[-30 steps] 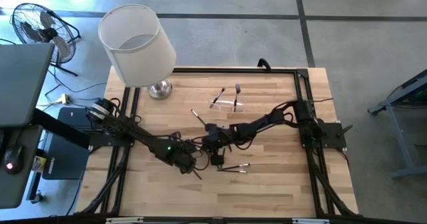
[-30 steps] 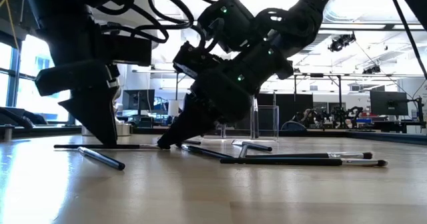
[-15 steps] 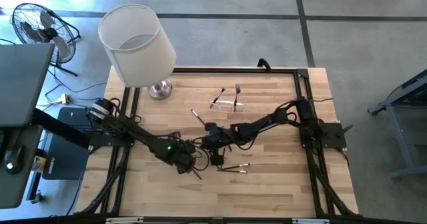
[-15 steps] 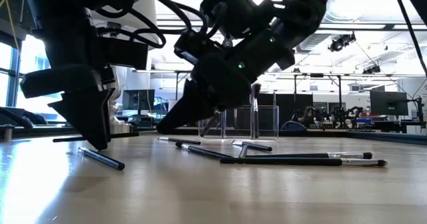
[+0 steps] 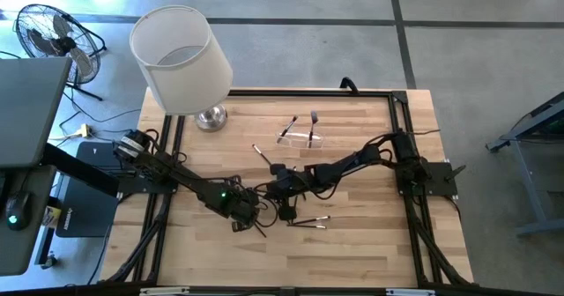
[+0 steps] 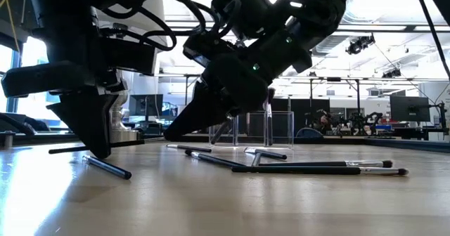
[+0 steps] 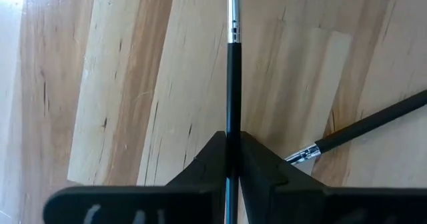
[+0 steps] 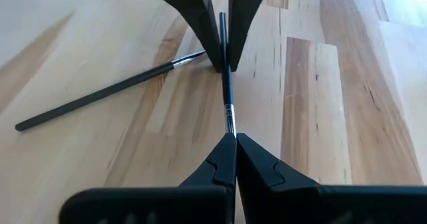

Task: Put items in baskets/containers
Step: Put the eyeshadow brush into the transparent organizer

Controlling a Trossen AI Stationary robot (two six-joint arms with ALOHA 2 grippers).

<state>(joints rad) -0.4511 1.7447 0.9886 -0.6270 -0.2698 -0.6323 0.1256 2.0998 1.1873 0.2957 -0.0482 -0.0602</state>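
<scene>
One slim dark makeup brush point(image 6: 130, 145) hangs just above the table's middle, held between my two grippers. My left gripper point(image 7: 232, 141) is shut on its handle and points steeply down. My right gripper point(image 8: 230, 139) is shut on its silver-ferrule end and slants down from the table's right. Both show in the high view, left point(image 5: 248, 215) and right point(image 5: 267, 195). The clear container point(image 5: 306, 139) stands at the far middle with brushes point(image 5: 288, 129) upright in it. Other brushes point(image 5: 308, 221) lie flat on the wood. My left gripper pinches the brush's dark handle point(image 7: 232, 111) between its two fingers. The fingers point(image 8: 200, 17) come from above, pointing steeply down, across the brush. The handle's free end point(image 6: 60, 149) sticks out past them. My right gripper pinches the brush at its ferrule end point(image 8: 229, 121) between its two fingertips. It slants down from the table's right, roughly in line with the brush. The brush sits off the table, this end a little higher.
A big white lampshade point(image 5: 181, 62) on a metal foot stands at the far left corner. Loose brushes lie near the grippers point(image 6: 320, 169), point(image 6: 105, 167), point(image 7: 373, 124), and one point(image 5: 260, 152) lies nearer the container. A black frame point(image 5: 405, 146) edges the table.
My right gripper has risen a little, lifting the brush's ferrule end off the table. My left gripper has stayed in place, rolled somewhat, and shut on the brush's handle. The brush now hangs slightly tilted between both grippers.
</scene>
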